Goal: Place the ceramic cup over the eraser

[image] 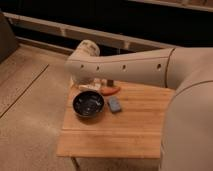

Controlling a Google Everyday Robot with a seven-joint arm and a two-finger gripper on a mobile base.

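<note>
My arm reaches in from the right, and its white wrist [84, 65] hangs over the back left corner of the wooden table [130, 130]. The gripper sits behind and below that wrist, hidden from view, and I see nothing held in it. Just under the arm a pale cream shape, the ceramic cup [95, 82], peeks out, mostly covered. The eraser [110, 83], a small dark upright block, stands just right of it near the table's back edge.
A wide dark bowl [88, 104] sits on the table's left back part. A flat blue pad [115, 104] lies right of the bowl, with an orange object [111, 91] behind it. A dark wall with a pale rail runs behind the table.
</note>
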